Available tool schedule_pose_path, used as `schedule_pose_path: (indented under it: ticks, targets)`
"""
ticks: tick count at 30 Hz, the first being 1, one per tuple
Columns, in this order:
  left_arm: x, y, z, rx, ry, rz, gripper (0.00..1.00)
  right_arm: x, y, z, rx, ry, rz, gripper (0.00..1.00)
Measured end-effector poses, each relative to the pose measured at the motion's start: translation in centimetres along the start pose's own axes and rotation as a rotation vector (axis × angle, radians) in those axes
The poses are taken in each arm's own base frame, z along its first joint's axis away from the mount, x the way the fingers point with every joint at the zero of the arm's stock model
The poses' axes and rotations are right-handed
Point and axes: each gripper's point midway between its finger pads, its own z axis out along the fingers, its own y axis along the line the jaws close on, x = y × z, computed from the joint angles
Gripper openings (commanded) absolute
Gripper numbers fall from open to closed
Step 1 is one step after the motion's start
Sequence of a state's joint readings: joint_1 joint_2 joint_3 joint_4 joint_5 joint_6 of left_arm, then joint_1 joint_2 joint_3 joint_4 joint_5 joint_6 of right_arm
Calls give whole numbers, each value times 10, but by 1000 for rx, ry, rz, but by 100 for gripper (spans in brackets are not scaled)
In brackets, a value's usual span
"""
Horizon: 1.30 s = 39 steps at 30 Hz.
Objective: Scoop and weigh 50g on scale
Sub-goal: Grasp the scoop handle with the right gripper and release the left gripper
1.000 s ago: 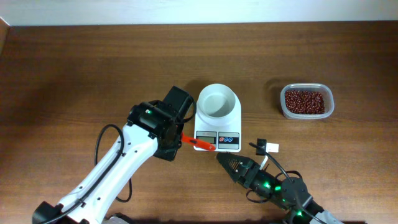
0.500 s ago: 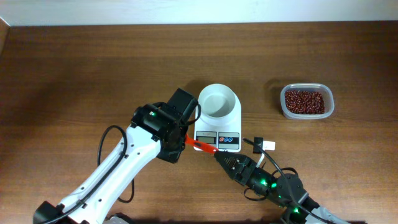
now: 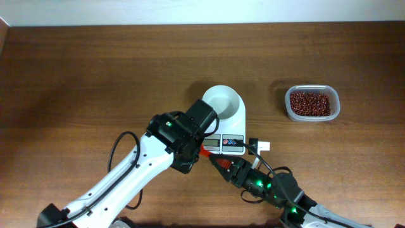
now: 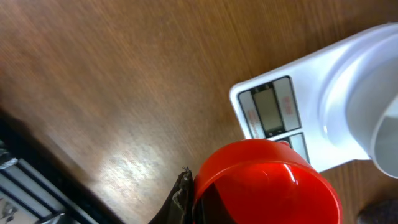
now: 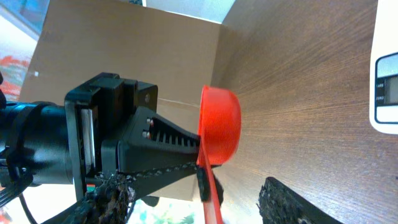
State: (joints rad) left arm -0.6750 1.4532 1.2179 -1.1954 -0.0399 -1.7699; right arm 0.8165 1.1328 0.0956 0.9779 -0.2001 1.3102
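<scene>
Left gripper (image 5: 198, 155) is clamped on the red scoop (image 5: 221, 127) and holds it just in front of the scale (image 3: 231, 144), likely for a handover. Right gripper (image 3: 219, 163) has jaws apart either side of the scoop handle, no grip yet. Beans (image 3: 310, 103) sit in the tub (image 3: 286, 104), well right of the scale. Scale bowl (image 3: 221, 103) is empty, nothing weighed.

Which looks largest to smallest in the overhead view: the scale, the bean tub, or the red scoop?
1. scale, bowl included
2. bean tub
3. red scoop: mostly hidden, only a sliver shows
</scene>
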Motion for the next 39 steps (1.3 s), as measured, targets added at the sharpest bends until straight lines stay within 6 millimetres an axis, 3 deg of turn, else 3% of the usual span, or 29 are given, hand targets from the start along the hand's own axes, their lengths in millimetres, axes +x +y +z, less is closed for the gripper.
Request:
schedule_pose_path:
  ticks: [2, 18, 22, 35, 39]
  targets:
    - [-2, 8, 0, -32, -6, 1, 0, 0, 0, 0, 0, -1, -13, 54]
    - [3, 9, 0, -38, 20, 64, 0, 0, 0, 0, 0, 0, -28, 49]
    - [14, 6, -1, -16, 20, 114, 0, 1, 0, 0, -1, 5, -28, 46]
    - [11, 5, -1, -9, -11, 129, 0, 4, 1, 0, -4, 20, -30, 20]
    - [11, 6, -1, -10, -11, 132, 0, 5, 0, 0, 0, 25, -30, 17]
